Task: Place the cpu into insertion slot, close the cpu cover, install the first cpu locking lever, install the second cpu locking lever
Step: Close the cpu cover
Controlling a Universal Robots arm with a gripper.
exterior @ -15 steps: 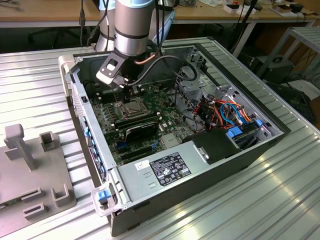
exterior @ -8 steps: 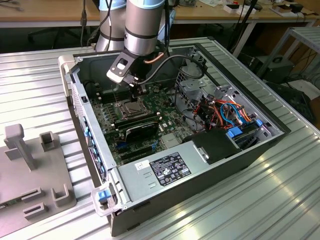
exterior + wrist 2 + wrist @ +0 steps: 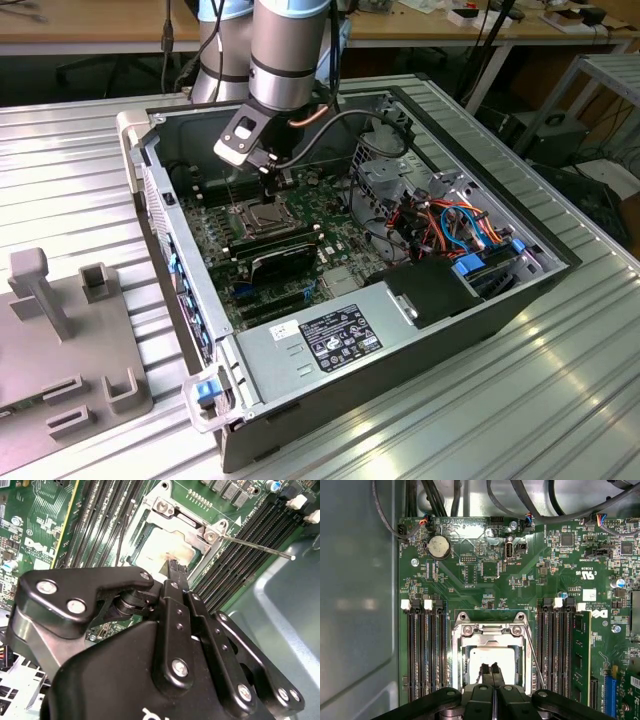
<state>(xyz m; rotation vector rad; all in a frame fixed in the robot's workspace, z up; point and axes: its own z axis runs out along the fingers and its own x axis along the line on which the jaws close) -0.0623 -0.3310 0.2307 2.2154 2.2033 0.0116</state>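
Observation:
The cpu point(image 3: 492, 656) lies flat in the insertion slot point(image 3: 262, 218), its pale metal top showing through the window of the cpu cover point(image 3: 492, 630). The cover point(image 3: 182, 515) is down over the chip point(image 3: 160, 547). My gripper point(image 3: 490, 669) is shut with nothing between its fingers, and its tips are right over the chip's near edge. It stands over the socket in the exterior view point(image 3: 272, 190) and shows again in the second wrist view point(image 3: 176, 570). A thin locking lever point(image 3: 260, 547) sticks up and away from the socket's side, unlatched point(image 3: 534, 652).
Long black memory slots point(image 3: 427, 650) flank the socket on both sides, one holding a green memory stick point(image 3: 580, 655). The case wall point(image 3: 355, 605) is close by. Cables and a drive cage point(image 3: 400, 175) fill the exterior view's right, and a grey fixture point(image 3: 60, 330) sits at its left.

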